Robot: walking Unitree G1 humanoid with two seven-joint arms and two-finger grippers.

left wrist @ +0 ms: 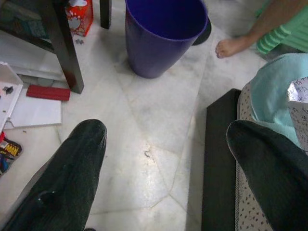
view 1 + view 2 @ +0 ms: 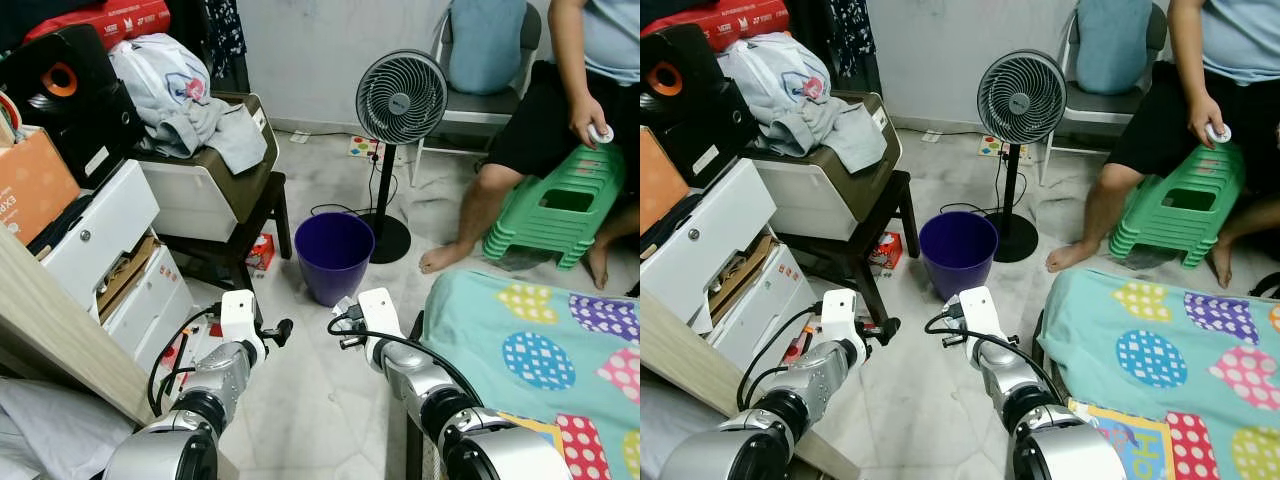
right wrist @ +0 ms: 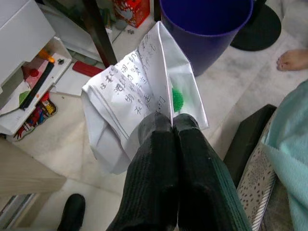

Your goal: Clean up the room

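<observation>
My right gripper [image 3: 171,122] is shut on a folded white paper [image 3: 130,96] with handwriting and a green spot inside the fold. It holds the paper [image 2: 343,305] low over the marble floor, just short of the purple bin [image 2: 333,255], which stands open and upright in front of both arms. My left gripper [image 1: 166,134] hovers beside it with its fingers [image 1: 82,159] spread open and nothing between them. In the left wrist view the bin [image 1: 163,33] lies ahead and an edge of the paper [image 1: 298,106] shows to one side.
A standing fan [image 2: 400,100] is behind the bin. A person sits at the back right by green stools [image 2: 560,200]. The bed [image 2: 540,340] with a dotted cover is on my right. White drawers [image 2: 110,240] and a dark stand [image 2: 230,250] carrying a box are on my left.
</observation>
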